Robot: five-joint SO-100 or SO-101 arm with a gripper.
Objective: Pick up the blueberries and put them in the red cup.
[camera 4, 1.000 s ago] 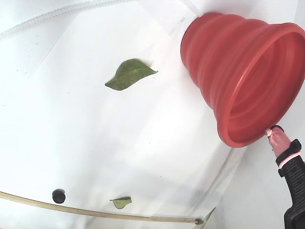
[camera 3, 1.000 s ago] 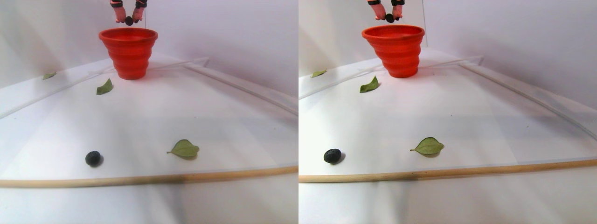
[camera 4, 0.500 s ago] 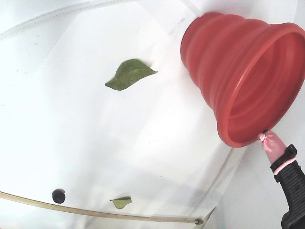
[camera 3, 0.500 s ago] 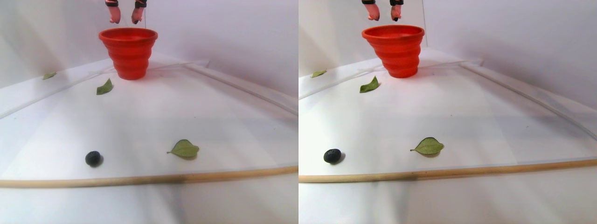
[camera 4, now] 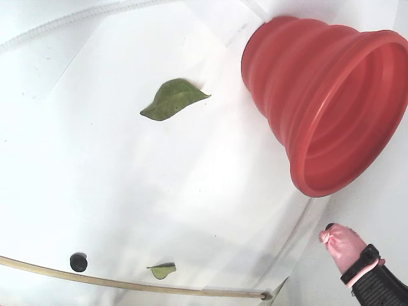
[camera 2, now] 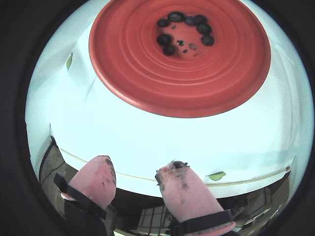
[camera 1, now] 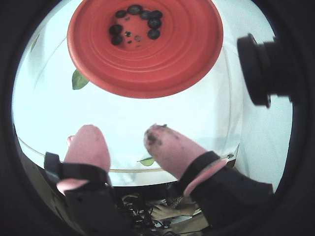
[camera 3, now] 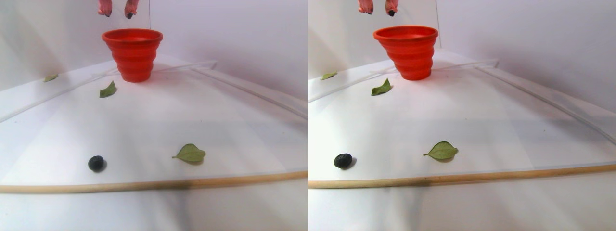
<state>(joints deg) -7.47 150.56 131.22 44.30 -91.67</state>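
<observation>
The red cup (camera 3: pixel 132 55) stands at the back of the white table, and both wrist views look down into it (camera 1: pixel 162 64) (camera 2: pixel 162 78). Several blueberries (camera 1: pixel 153 34) (camera 2: pixel 164 39) lie on its floor. One more blueberry (camera 3: pixel 96 163) (camera 4: pixel 78 261) rests on the table near the front strip, far from the cup. My gripper (camera 3: pixel 117 13) hangs above the cup, slightly left of its rim in the stereo pair view. It is open (camera 1: pixel 119 132) (camera 2: pixel 137 164), its pink fingers stained dark at the tips, with nothing between them. The fixed view shows only one finger (camera 4: pixel 341 242).
Green leaves lie scattered on the sheet: one at the front (camera 3: pixel 190 153), one near the cup (camera 3: pixel 108 90) (camera 4: pixel 172 99), and one far left (camera 3: pixel 50 77). A wooden strip (camera 3: pixel 154 184) borders the front. A raised clear rim (camera 3: pixel 250 91) runs along the right. A black camera (camera 1: pixel 266 69) sits beside the gripper.
A second ago the gripper held a blueberry just above the cup's rim. It has since opened, the berry has left the fingers, and the gripper has risen and drawn away from the cup.
</observation>
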